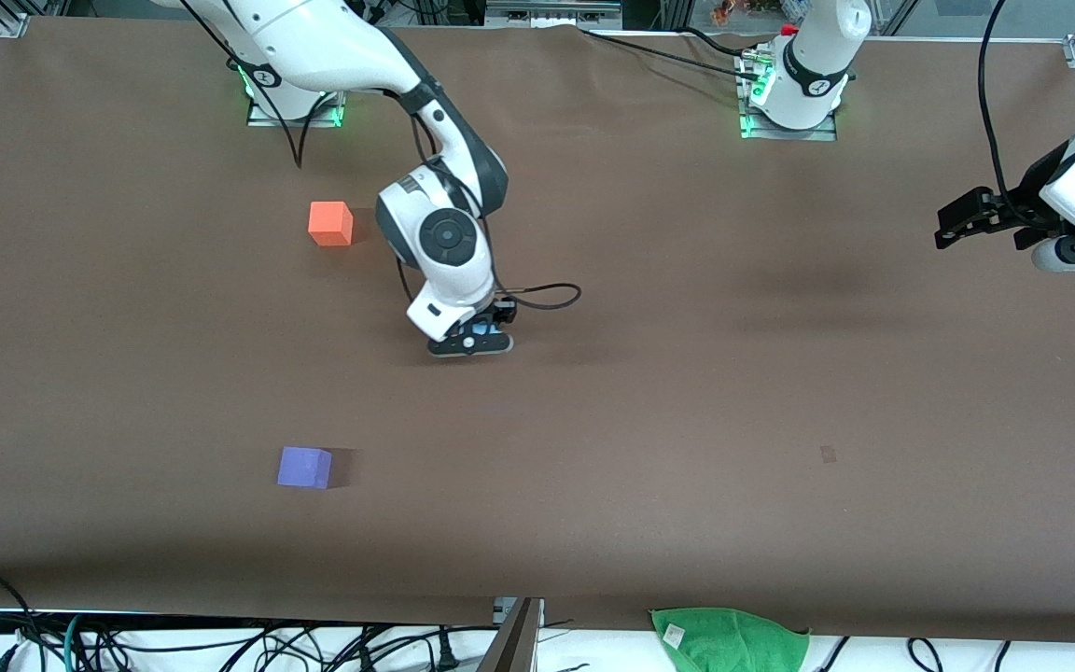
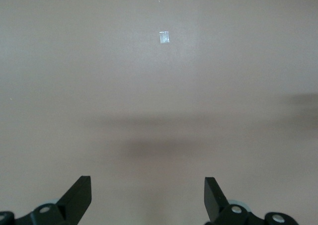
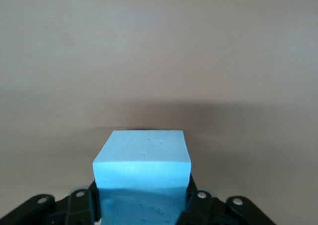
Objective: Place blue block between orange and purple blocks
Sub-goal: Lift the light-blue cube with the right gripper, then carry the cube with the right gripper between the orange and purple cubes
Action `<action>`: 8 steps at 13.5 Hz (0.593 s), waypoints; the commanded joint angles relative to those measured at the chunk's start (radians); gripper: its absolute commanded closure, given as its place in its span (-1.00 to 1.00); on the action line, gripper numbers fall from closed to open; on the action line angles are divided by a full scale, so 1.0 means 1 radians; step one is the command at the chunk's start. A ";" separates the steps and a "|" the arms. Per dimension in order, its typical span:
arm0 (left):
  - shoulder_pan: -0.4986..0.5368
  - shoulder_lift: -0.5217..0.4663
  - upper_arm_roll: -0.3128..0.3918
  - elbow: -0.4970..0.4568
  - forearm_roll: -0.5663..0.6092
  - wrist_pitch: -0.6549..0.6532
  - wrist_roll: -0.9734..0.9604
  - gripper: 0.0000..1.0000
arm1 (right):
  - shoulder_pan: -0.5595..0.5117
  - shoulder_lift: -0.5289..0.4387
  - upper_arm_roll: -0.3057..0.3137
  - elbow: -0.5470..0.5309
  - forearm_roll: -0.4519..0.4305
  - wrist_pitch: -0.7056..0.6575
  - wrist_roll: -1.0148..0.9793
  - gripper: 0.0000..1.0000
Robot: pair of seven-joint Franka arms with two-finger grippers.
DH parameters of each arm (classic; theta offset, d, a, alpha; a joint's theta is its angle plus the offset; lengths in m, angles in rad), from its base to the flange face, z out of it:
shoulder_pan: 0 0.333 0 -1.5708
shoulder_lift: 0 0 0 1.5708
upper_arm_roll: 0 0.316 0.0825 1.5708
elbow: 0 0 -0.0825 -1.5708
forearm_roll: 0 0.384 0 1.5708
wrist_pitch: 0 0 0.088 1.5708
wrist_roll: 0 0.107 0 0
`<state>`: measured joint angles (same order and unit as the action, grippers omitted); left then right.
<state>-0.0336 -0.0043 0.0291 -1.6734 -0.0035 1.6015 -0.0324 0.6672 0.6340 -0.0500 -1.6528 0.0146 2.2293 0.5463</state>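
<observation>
Blue block [image 3: 142, 178] clamped in right claw [image 1: 472, 342] over table [image 1: 687, 373]; left claw [image 2: 147, 197] apart, waiting.

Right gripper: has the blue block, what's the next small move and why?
Probably carry it toward the right arm's end. The right gripper is shut on the blue block, off the line between the orange block and purple block. The left gripper waits, open.

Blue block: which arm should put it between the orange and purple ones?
The right arm. Its gripper already holds the blue block, near the orange block and purple block. The left gripper waits open at the table's other end.
</observation>
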 commanded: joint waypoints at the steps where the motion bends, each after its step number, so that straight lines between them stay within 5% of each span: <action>1: 0.006 0.015 -0.005 0.034 0.020 -0.009 0.009 -1.00 | -0.038 -0.066 -0.091 -0.028 0.010 -0.111 -0.173 -0.04; 5: 0.006 0.021 -0.005 0.035 0.020 -0.009 0.009 -1.00 | -0.168 -0.109 -0.134 -0.064 0.011 -0.174 -0.334 -0.05; 8: 0.006 0.021 -0.005 0.035 0.020 -0.008 0.009 -1.00 | -0.236 -0.122 -0.136 -0.122 0.108 -0.148 -0.381 -0.04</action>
<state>-0.0320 -0.0003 0.0291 -1.6693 -0.0035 1.6016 -0.0324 0.4547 0.5519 -0.1956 -1.7048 0.0642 2.0595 0.1919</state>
